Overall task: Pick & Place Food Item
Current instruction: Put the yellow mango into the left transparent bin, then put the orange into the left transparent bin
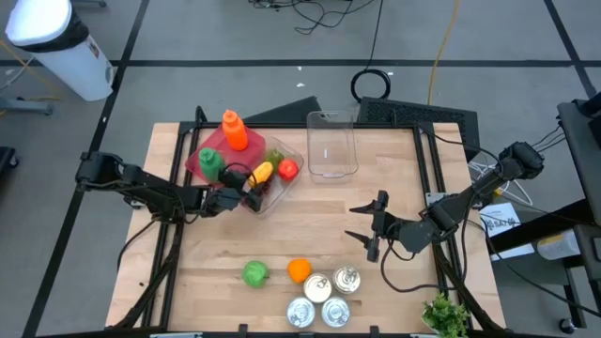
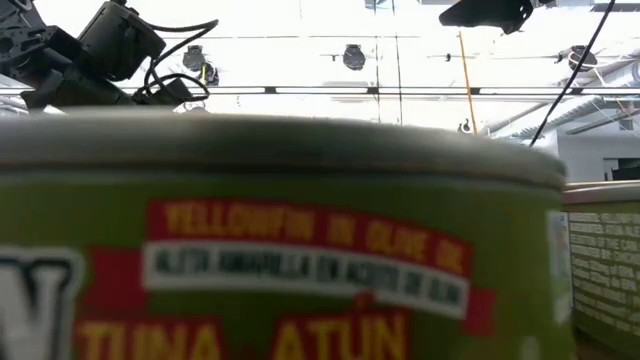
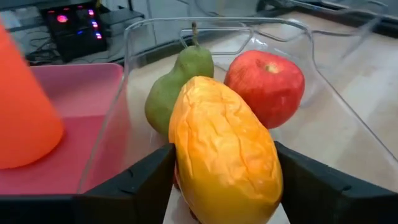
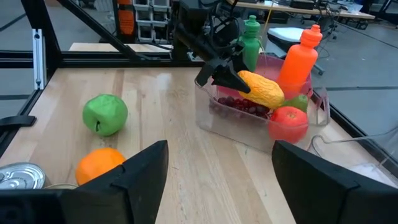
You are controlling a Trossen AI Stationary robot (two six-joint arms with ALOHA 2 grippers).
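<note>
Left gripper [image 1: 246,191] clamps the yellow mango [image 1: 262,173] over the clear bin [image 1: 275,191], above the grapes [image 4: 239,105]. Red apple [image 1: 287,169] and green pear [image 3: 174,84] sit in the bin just beyond the mango. Right gripper [image 1: 364,228] waits well apart from the bin, fingers spread, empty.

Grey floor [image 1: 235,38] with dark seams, white bin [image 1: 56,47], loose cables [image 1: 329,14]

Left tool [image 1: 246,191] clamped, right tool [image 1: 369,228] agape.
</note>
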